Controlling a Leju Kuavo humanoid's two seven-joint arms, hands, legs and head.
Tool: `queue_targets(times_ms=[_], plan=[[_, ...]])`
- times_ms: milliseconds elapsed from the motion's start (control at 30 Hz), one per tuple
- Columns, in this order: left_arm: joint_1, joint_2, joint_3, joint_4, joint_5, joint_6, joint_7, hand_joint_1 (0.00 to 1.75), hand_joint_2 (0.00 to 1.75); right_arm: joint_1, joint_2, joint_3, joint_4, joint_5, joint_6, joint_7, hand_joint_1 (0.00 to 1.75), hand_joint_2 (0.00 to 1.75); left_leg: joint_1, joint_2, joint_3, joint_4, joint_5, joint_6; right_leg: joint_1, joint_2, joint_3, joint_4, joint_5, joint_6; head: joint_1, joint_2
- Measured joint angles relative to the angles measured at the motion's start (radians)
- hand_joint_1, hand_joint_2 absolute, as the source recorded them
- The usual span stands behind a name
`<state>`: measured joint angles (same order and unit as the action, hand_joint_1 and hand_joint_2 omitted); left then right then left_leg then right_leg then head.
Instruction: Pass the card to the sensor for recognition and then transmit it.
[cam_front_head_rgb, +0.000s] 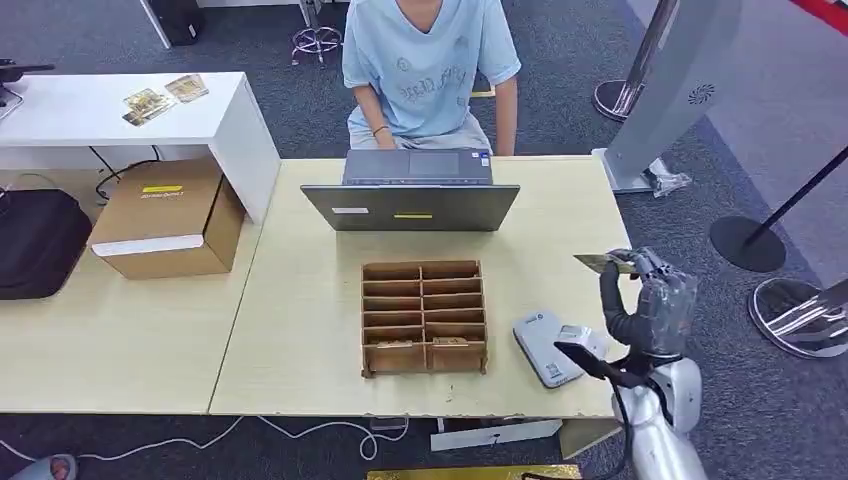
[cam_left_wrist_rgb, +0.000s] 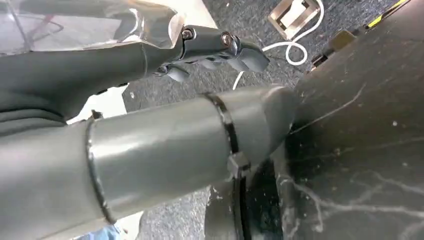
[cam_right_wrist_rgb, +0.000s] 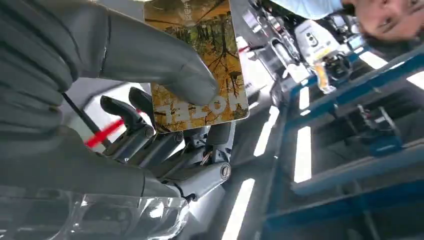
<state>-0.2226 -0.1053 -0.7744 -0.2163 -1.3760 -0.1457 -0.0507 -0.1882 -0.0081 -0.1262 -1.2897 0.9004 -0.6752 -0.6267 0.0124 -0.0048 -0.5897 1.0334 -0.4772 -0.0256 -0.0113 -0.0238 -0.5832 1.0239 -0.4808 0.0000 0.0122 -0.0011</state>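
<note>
Card (cam_right_wrist_rgb: 200, 65) under right hand (cam_right_wrist_rgb: 100, 90) thumb

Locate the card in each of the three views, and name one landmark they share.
Head view: the card sits at the right, held edge-on above the table edge by the right hand, beyond the white sensor.
Left wrist view: not in it.
Right wrist view: the card is at upper centre, face showing, pinched under the thumb.
Shared landmark: the right hand, seen in the head and right wrist views.

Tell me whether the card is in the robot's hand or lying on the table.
In hand. The right hand holds the card raised off the table; the right wrist view shows its thumb pressed on the card's face.
</note>
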Motion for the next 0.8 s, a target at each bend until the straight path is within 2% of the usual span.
queue_targets(times_ms=[100,300,533,600,700,800], plan=[[0.005,0.002,0.014,0.000,0.008,0.000,0.006,0.00,0.00,0.009,0.047,-0.042,-0.045,0.121,0.000,-0.030,1.75,1.75,0.000,0.000,0.000,0.000,0.000,0.000,0.000,0.000,0.000,0.000,0.000,0.000,0.000,0.000],[0.015,0.006,0.037,0.000,0.027,0.003,0.018,0.00,0.00,0.031,0.119,-0.089,-0.145,0.275,0.000,-0.033,1.75,1.75,0.000,0.001,0.001,0.000,0.000,0.000,0.000,0.001,0.000,0.000,0.000,0.000,0.000,0.000],[0.024,0.008,0.073,0.000,0.043,0.005,0.030,0.00,0.00,0.052,0.156,-0.102,-0.258,0.455,0.000,-0.029,1.75,1.75,0.000,0.001,0.001,0.000,0.000,0.000,0.000,0.002,0.000,0.000,0.000,0.000,0.000,0.000],[0.027,0.008,0.085,0.000,0.050,0.005,0.030,0.00,0.00,0.053,0.153,-0.096,-0.260,0.489,0.000,0.019,1.75,1.75,0.000,0.002,0.001,0.000,0.000,0.000,0.000,0.002,0.000,0.000,0.000,0.000,0.000,0.000],[0.030,0.010,0.103,0.000,0.060,0.005,0.031,0.00,0.00,0.054,0.123,-0.034,-0.253,0.549,0.000,0.176,1.75,1.75,0.000,0.003,0.002,0.000,0.000,0.000,0.000,0.003,0.000,0.000,0.000,0.000,0.000,0.000],[0.034,0.010,0.120,0.000,0.070,0.004,0.032,0.00,0.00,0.051,0.084,0.029,-0.247,0.582,0.000,0.274,1.75,1.75,0.000,0.003,0.001,0.000,0.000,0.000,0.000,0.003,0.001,0.000,0.000,0.000,0.000,0.000]])
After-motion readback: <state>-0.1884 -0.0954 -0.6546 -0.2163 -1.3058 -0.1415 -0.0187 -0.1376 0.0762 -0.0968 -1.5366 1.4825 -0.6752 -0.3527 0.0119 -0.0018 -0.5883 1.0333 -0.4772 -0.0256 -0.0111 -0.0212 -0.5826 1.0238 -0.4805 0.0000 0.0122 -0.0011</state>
